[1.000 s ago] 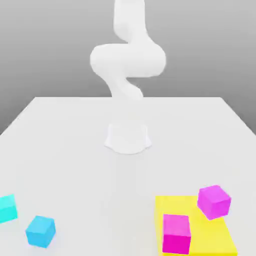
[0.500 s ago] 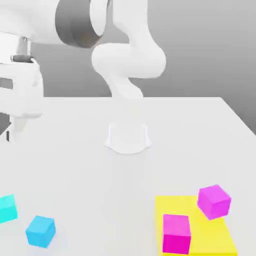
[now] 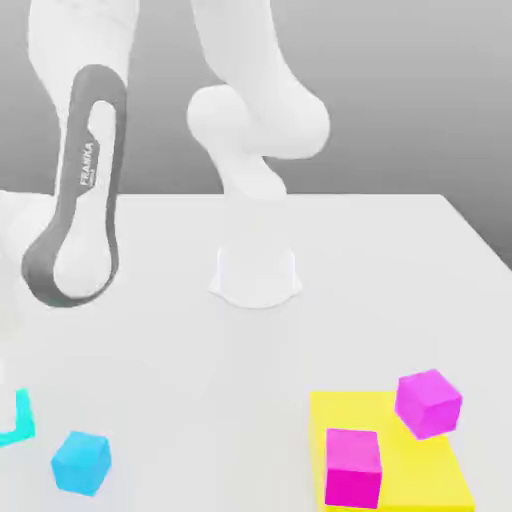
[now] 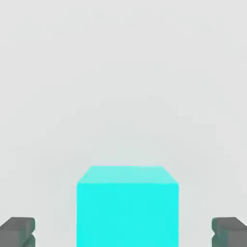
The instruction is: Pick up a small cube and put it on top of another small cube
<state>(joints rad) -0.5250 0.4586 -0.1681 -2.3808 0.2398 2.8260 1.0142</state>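
Gripper (image 4: 123,232) fingers are spread wide, I see, one dark pad (image 4: 17,231) on either side of the small bright turquoise cube (image 4: 127,207), not touching it. That cube sits on the white table (image 3: 350,290) directly below, centred, faces square to my pads.

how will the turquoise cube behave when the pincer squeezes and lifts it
The turquoise cube has flat faces and sharp edges, so it should sit steady, not roll. It looks rigid, so it likely won't deform. Its smooth sides could slip unless the open pincer, whose fingertips flank it, closes squarely.
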